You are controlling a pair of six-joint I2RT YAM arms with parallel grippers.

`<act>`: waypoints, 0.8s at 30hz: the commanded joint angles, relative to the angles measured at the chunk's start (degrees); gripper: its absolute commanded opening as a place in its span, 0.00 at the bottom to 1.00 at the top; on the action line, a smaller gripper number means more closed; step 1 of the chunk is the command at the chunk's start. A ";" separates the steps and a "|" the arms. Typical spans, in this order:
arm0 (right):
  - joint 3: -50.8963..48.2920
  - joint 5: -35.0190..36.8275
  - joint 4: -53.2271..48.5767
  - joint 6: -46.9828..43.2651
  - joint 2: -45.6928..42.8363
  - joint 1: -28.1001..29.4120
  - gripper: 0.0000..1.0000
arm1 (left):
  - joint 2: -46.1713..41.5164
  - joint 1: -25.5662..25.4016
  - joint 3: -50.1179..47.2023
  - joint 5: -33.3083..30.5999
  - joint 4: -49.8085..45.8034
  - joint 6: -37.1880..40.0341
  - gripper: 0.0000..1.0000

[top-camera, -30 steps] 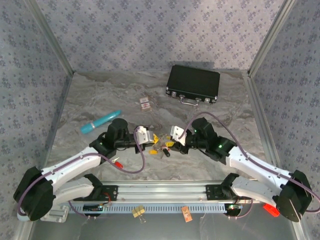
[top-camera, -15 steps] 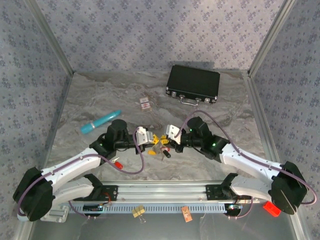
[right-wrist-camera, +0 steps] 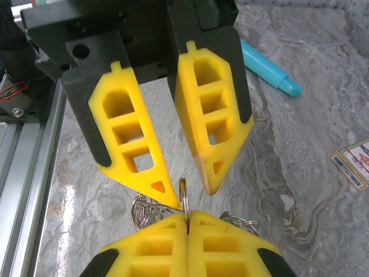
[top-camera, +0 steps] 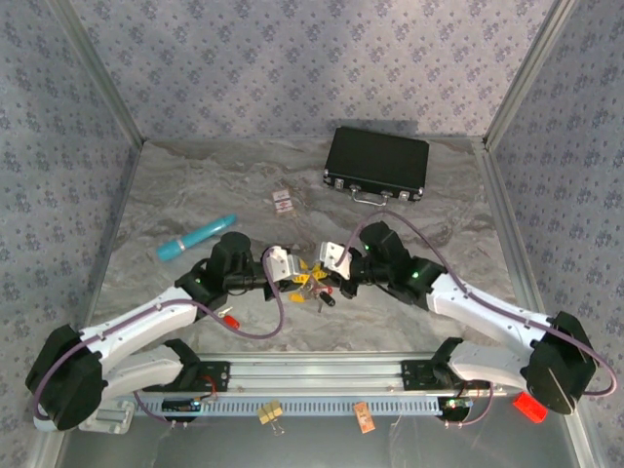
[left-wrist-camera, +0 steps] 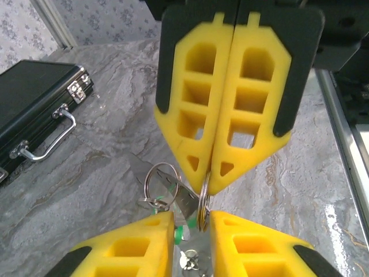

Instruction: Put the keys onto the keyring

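Observation:
Both grippers meet tip to tip over the keys (top-camera: pixel 314 285), a small bunch with yellow, red and black heads hanging in the air. My right gripper (right-wrist-camera: pixel 187 214) is shut on the keyring (right-wrist-camera: pixel 183 193), a silvery split ring standing edge-on. In the left wrist view the right gripper (left-wrist-camera: pixel 206 182) comes down from above, pinching the keyring (left-wrist-camera: pixel 203 202). My left gripper (left-wrist-camera: pixel 191 216) is open, its fingers either side of that ring. A silver key blade (left-wrist-camera: pixel 179 193) and a second, smaller ring (left-wrist-camera: pixel 161 180) hang beside it.
A black case (top-camera: pixel 377 162) with a metal handle lies at the back right. On the left lies a turquoise cylinder (top-camera: pixel 195 237), and a small red-and-white card (top-camera: pixel 284 202) is behind the grippers. A metal rail (top-camera: pixel 312 370) runs along the near edge.
My right gripper has moved left to meet the left one and has shut on the keyring. My left gripper has opened.

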 commanded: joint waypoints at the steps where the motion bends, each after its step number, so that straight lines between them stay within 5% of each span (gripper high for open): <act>1: 5.82 2.58 -11.42 -3.25 1.64 0.51 0.00 | -1.07 -0.43 2.99 -1.63 -4.51 1.83 0.24; 12: 13.63 5.70 -19.67 -6.63 5.72 2.50 0.00 | -0.65 -0.45 4.62 1.60 -7.28 3.59 0.23; 24: 16.10 5.37 -21.09 -7.17 7.30 3.22 0.00 | -0.44 -0.53 4.92 3.60 -7.55 4.04 0.06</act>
